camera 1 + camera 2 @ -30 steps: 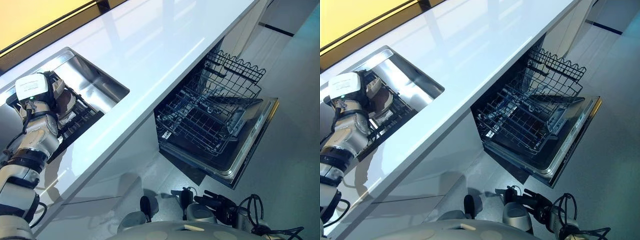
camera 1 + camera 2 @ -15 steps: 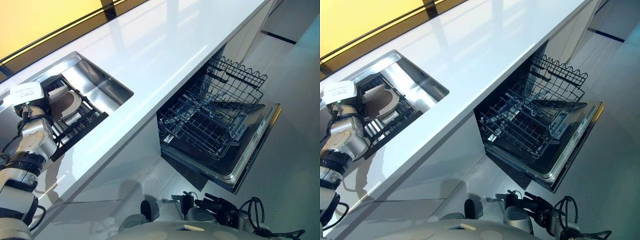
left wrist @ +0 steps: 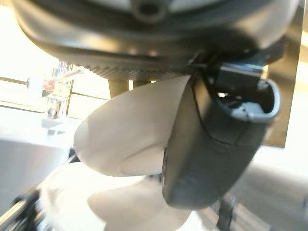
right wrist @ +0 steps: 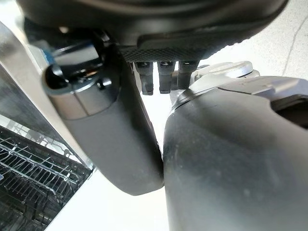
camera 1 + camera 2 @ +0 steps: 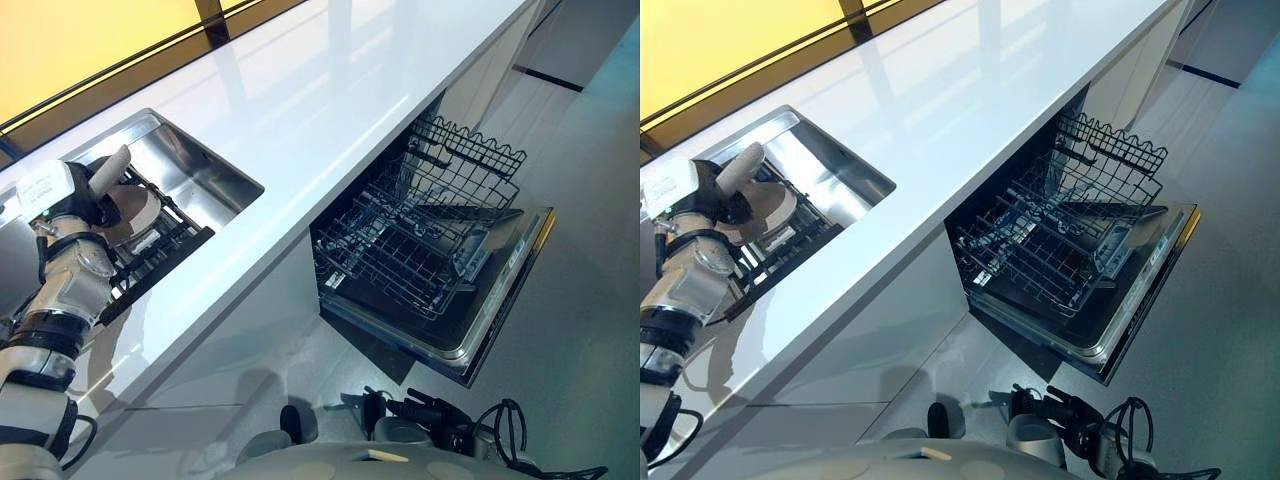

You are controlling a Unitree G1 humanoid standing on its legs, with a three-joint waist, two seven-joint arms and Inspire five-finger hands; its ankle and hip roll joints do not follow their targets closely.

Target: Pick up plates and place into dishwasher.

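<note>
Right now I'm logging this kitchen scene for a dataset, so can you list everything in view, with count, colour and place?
Counter: one, white, running across the view.
Sink: one, steel, set in the counter at its left end.
Sink rack: one, black, lying in the sink.
Plate: at least one, beige, standing on the sink rack by the left hand.
Dishwasher: one, door down, under the counter on the right.
Basket: one, dark wire, pulled out over the door; no plates visible in it.
Floor: grey, at right.
Left hand: dark, white-covered thumb, at the plate in the sink; gripping it.
Right hand: dark, low beside the dishwasher, fingers open, holding nothing.
</note>
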